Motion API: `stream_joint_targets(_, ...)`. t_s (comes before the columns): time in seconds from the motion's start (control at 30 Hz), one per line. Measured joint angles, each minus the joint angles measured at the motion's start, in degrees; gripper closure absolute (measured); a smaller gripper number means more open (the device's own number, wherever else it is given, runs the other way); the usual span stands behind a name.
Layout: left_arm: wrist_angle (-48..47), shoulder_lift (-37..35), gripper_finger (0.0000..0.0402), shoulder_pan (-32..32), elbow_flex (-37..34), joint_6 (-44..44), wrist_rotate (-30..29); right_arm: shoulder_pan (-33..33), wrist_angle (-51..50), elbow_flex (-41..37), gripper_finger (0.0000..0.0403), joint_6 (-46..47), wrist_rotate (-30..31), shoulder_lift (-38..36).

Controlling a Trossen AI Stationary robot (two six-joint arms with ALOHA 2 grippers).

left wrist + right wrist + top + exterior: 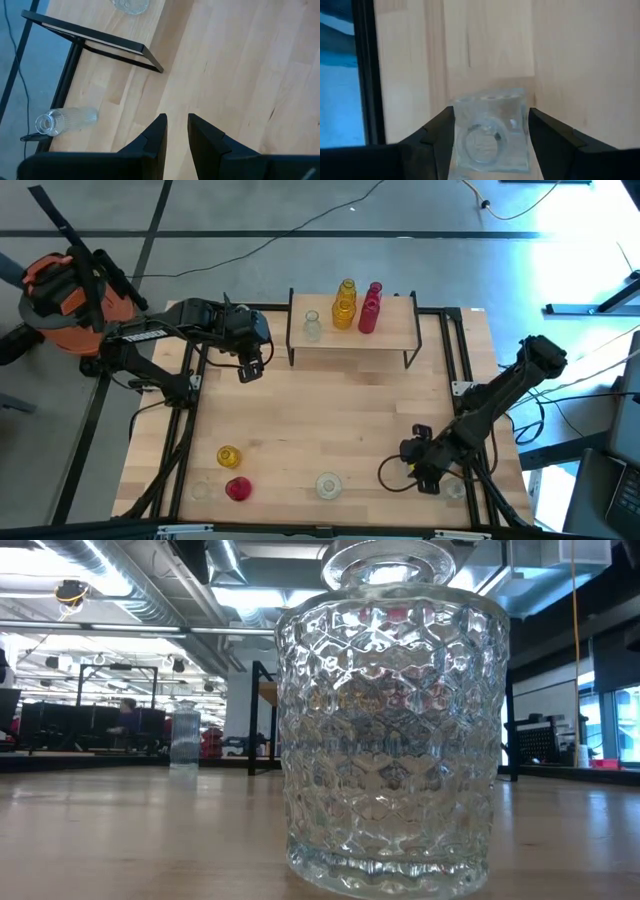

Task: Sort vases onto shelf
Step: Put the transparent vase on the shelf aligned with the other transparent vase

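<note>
On the shelf (385, 330), at the table's far edge, stand five vases: a clear one (312, 326), two yellow ones (344, 308) stacked close together, and two red ones (369, 308) just beside them; near the front edge of the table (330, 410) stand a yellow vase (228, 456), a red vase (238, 488), a clear vase (328, 485) and a faint clear one (201, 489) at the left corner; the right gripper (490, 145) sits low at the front right, its fingers (440, 135) spread around a square clear vase (490, 135), touching or nearly so; the left gripper (176, 132) hovers beside the shelf's left end, jaws narrowly apart, empty.
</note>
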Motion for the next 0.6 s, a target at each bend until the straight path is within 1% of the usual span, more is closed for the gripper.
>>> stream_joint_targets(0.23, 0.00, 0.01, 0.0333, 0.00, 0.00, 0.00, 0.00, -0.04, 0.05, 0.09, 0.0272, 0.08, -1.32, 0.93)
stream_joint_targets(0.43, 0.00, 0.02, 0.0333, 0.00, 0.00, 0.00, 0.06, -0.13, -0.68, 0.20, 0.0278, 0.89, -0.02, 0.90)
stream_joint_targets(0.6, 0.09, 0.02, 0.0333, 0.00, 0.00, 0.00, 0.94, -0.17, -4.77, 2.22, 0.0294, 1.68, 2.70, 0.86)
